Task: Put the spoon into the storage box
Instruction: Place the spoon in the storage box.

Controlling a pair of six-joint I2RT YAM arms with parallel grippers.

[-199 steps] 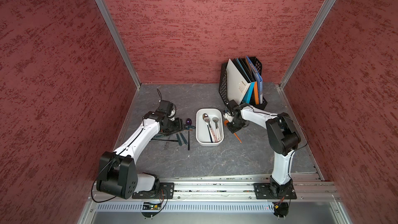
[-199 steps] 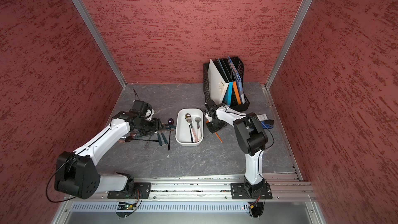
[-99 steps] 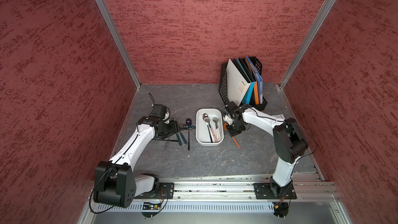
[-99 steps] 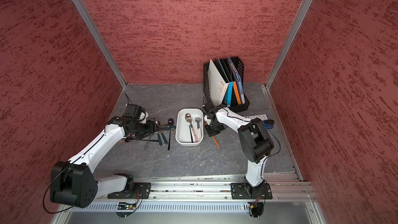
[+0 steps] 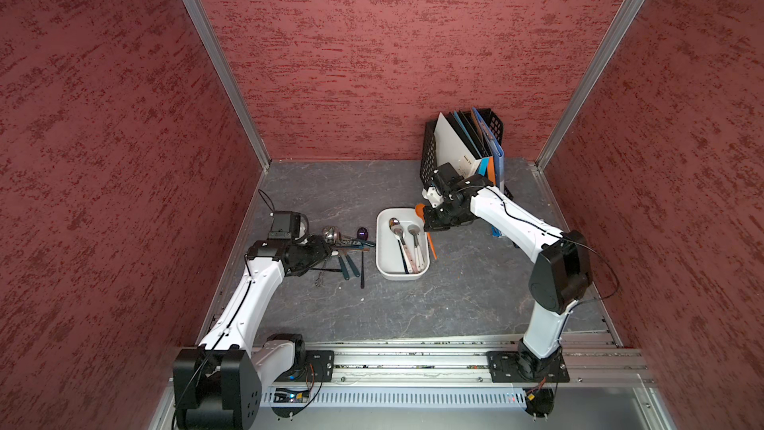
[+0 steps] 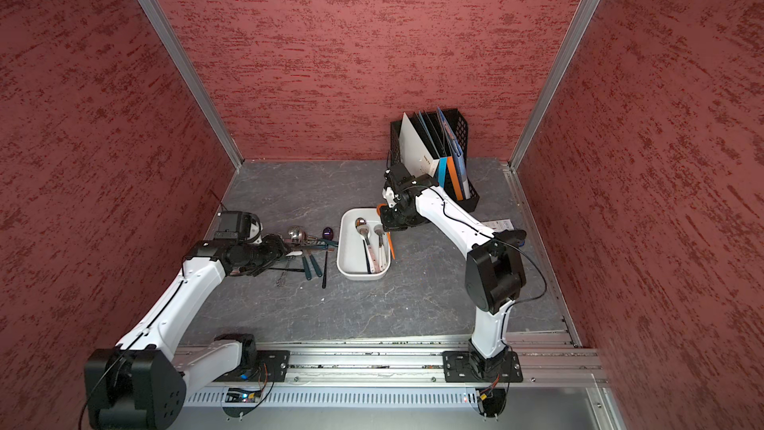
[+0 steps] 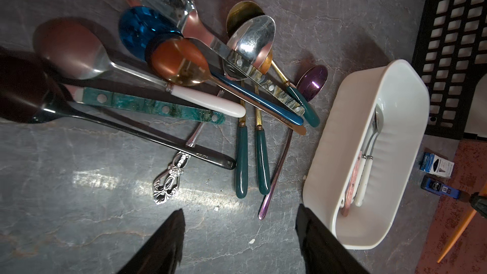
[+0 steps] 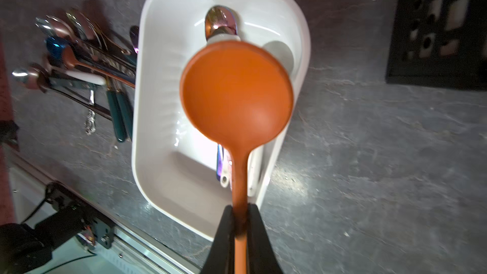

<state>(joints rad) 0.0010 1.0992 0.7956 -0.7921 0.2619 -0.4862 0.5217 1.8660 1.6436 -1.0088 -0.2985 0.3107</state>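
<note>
While the storage box [image 5: 403,277] holds spoons [image 5: 394,223], right end effector [image 8: 239,210] clamps orange spoon [image 8: 237,90]; left end effector [image 7: 239,208] gapes.

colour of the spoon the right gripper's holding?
The spoon is orange all over; best seen in right wrist view.

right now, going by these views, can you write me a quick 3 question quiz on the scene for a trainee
1. True or false: the left gripper is closed on a spoon.
2. Pick one. The right gripper holds: A) an orange spoon B) a green-handled spoon C) nothing.
3. Fill in: the pile of loose spoons lies on the storage box's ____ arm side.

Key:
1. False; its jaws stand open and empty.
2. A
3. left
</note>
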